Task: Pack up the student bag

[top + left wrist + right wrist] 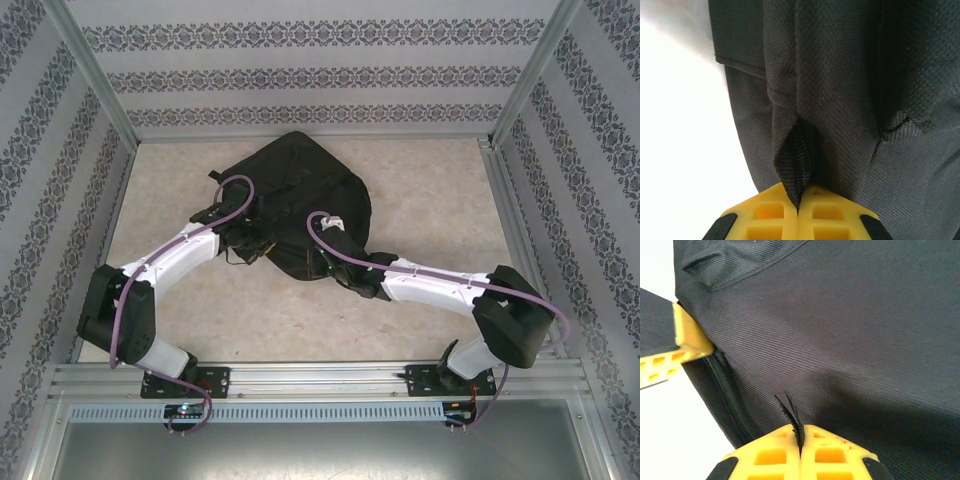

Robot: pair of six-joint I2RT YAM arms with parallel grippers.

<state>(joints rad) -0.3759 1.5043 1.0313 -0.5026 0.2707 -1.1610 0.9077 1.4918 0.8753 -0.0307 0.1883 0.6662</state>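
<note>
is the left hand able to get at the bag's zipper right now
Probably yes: the left hand is shut on a student bag fold right at the zipper, nothing in between.

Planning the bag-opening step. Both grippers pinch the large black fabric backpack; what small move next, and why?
Probably pull them gently apart to widen the gap: the left gripper is shut on the black fabric backpack beside its zipper teeth, the right gripper on a thin black cord nearby.
</note>
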